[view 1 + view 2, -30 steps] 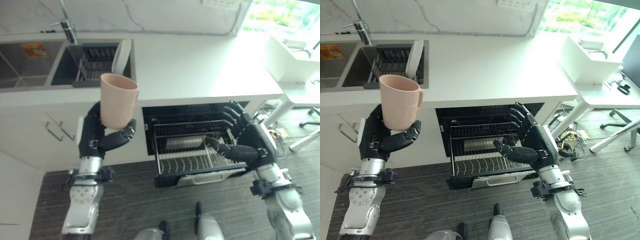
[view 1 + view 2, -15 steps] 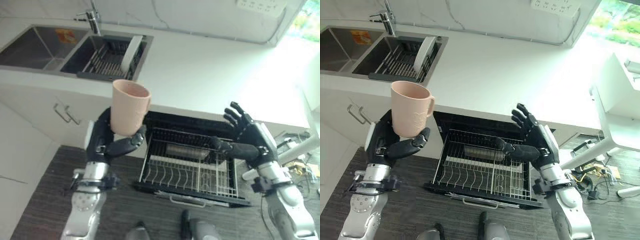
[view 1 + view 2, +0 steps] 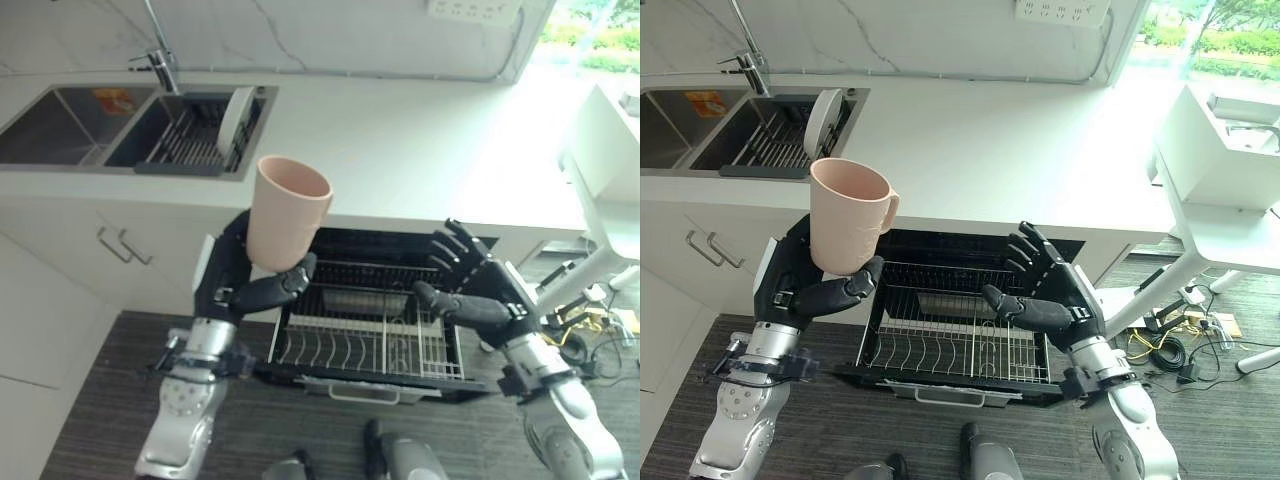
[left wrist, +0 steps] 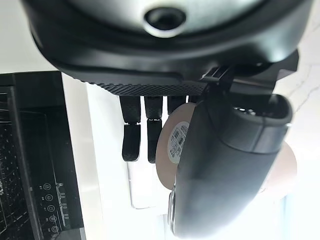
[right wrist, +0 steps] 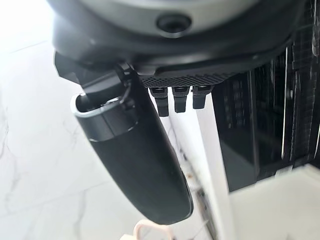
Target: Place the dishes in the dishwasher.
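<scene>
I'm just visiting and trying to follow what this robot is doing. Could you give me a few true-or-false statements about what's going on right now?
1. The left hand holds a pink mug upright. True.
2. The right hand grips a plate. False: it is open and holds nothing.
3. The dishwasher rack is pulled out. True.
4. The mug already sits in the rack. False: it is held in the air, above the rack's left edge.
5. A white plate stands in the sink rack. True.
</scene>
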Controlling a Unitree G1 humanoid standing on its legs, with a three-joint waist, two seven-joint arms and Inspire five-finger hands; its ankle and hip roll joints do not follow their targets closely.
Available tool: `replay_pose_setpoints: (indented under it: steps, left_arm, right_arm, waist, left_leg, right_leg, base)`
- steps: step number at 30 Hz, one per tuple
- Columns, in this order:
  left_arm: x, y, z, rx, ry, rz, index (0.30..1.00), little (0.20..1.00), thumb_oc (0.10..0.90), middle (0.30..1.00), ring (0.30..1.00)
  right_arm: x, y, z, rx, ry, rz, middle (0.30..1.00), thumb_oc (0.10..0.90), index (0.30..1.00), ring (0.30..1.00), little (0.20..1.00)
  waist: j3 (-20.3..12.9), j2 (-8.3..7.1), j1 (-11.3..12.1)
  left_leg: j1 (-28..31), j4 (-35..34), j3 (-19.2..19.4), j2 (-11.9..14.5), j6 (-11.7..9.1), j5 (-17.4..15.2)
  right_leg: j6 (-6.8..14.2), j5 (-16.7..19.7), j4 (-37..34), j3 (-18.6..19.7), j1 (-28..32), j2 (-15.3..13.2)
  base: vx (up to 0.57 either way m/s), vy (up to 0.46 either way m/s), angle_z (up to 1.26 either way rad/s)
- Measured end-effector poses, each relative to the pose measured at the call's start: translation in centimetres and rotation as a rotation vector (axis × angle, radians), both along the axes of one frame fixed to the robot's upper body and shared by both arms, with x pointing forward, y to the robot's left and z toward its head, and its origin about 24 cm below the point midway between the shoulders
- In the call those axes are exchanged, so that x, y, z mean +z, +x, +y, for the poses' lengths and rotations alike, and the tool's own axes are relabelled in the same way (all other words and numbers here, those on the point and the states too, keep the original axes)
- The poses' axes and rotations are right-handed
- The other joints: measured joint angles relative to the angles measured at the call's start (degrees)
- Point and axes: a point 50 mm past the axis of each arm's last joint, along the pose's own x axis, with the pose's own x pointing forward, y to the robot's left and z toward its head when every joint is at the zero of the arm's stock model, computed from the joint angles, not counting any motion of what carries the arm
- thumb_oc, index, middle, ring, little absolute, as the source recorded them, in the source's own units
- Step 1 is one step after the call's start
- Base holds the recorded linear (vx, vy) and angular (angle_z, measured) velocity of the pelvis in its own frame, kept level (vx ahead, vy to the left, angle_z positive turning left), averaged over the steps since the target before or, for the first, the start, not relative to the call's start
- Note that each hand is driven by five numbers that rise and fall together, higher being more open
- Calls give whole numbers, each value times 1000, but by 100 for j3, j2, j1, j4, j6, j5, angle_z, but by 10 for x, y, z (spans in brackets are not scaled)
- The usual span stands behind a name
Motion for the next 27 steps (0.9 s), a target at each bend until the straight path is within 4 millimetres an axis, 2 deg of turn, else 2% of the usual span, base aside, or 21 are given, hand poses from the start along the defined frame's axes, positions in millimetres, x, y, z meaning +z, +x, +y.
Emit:
replay_pose_setpoints:
  steps: [5, 9, 12, 15, 27]
  left_arm:
    - [0, 4, -19, -94, 50, -4, 300, 300, 400, 300, 300]
    - [-1, 7, -24, -129, 58, -7, 300, 300, 400, 300, 300]
    - [-7, 10, -33, -201, 83, 17, 300, 300, 400, 300, 300]
    - [-12, 9, -36, -230, 93, 38, 300, 300, 400, 300, 300]
    - [-20, 10, -38, -255, 105, 71, 300, 300, 400, 300, 300]
  right_arm:
    - [3, 7, 27, 140, 99, -3, 900, 800, 900, 900, 900]
    - [8, 11, 35, 178, 137, -21, 900, 800, 900, 900, 900]
    - [10, 13, 44, 228, 192, -16, 900, 800, 900, 900, 900]
    - [11, 14, 46, 240, 217, -13, 900, 800, 900, 900, 900]
    - [6, 16, 49, 262, 222, 5, 900, 800, 900, 900, 900]
  waist:
    - [-16, 5, 7]
    - [-26, 21, 96]
    - [-209, 27, 131]
    - [-332, 3, 137]
    - [-345, -15, 181]
  left_leg:
    - [86, -21, 18, -28, 40, -19]
    - [131, -19, 33, -27, 40, -18]
    - [132, -15, 29, -26, 43, -19]
    - [142, -8, 26, -25, 47, -19]
    - [143, 3, 28, -26, 64, -8]
  right_leg:
    - [43, 60, -113, 5, 123, -12]
    - [41, 70, -118, 14, 157, -9]
    - [46, 69, -135, 14, 170, -7]
    - [64, 62, -150, 14, 191, -5]
    - [87, 69, -161, 22, 198, -3]
  base:
    - [-1, 7, -1]
    - [-1, 2, -1]
    - [11, 1, 0]
    - [0, 0, 0]
    - [0, 0, 0]
